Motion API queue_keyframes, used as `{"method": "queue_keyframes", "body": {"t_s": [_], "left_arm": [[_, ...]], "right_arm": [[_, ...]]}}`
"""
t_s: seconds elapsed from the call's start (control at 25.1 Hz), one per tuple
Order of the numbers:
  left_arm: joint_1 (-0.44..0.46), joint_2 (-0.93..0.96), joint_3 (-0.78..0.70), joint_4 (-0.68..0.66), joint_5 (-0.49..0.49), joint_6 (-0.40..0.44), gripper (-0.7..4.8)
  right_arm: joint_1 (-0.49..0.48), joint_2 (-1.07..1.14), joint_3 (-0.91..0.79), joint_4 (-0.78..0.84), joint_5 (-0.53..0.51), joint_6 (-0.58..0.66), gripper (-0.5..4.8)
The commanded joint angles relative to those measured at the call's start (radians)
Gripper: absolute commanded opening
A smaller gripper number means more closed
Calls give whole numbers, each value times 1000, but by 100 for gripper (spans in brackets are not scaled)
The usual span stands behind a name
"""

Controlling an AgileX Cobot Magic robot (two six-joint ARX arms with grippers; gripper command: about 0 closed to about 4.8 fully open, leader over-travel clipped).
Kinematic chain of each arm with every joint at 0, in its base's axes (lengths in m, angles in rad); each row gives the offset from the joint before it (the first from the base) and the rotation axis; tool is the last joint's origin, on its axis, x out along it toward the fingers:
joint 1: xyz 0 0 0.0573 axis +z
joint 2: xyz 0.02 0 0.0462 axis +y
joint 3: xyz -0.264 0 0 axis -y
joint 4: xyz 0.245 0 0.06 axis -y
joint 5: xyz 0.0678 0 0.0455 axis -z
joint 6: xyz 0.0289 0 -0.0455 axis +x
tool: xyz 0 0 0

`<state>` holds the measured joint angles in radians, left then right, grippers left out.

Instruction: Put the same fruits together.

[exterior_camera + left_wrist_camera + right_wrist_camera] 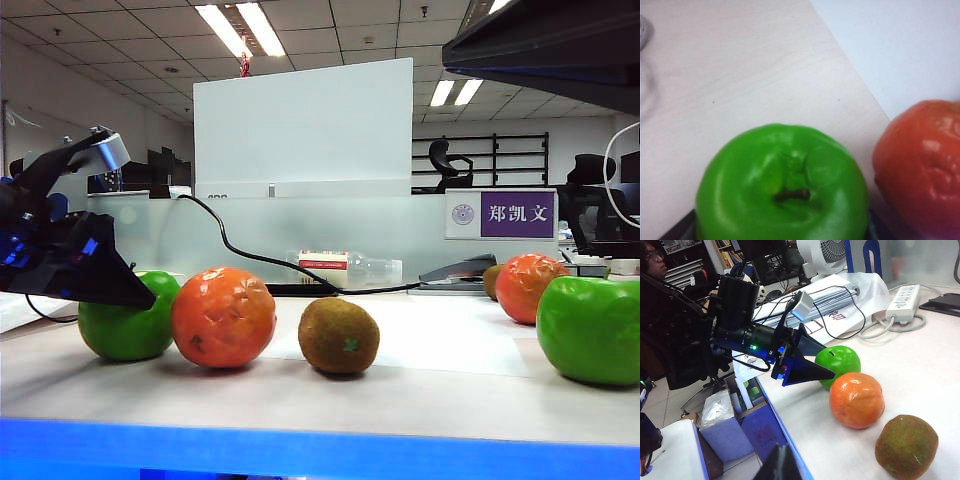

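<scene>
On the worktop (pixel 420 395), the near kiwi (pixel 339 335) sits beside an orange-red fruit (pixel 223 317), which nearly touches the green apple (pixel 128 318). The left tool (pixel 807 371) straddles that apple with fingers apart; whether they touch it yet is unclear. A closing finger could nudge the orange neighbour or squeeze the glossy apple loose. Farther right, the second apple (pixel 590 329), orange fruit (pixel 531 288) and kiwi (pixel 492 281) wait. The right tool (pixel 780 465) shows only a sliver, state unreadable.

A black cable (pixel 250 262) crosses the table (pixel 440 390); a white power strip (pixel 902 300) lies behind.
</scene>
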<state>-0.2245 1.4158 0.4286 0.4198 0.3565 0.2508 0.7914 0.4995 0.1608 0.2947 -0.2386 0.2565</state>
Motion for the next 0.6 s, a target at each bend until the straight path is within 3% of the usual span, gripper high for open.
{"method": "queue_keyframes", "body": {"t_s": [0.04,0.36,0.6], "left_arm": [[0,8,-4,-27,-20,2,-6],[0,4,77,-30,-3,-31,-6],[-2,4,203,-73,77,-64,-6]], "right_arm": [[1,-1,7,17,1,-3,-6],[1,-2,7,17,9,-3,-6],[0,-2,7,16,20,-3,-6]]}}
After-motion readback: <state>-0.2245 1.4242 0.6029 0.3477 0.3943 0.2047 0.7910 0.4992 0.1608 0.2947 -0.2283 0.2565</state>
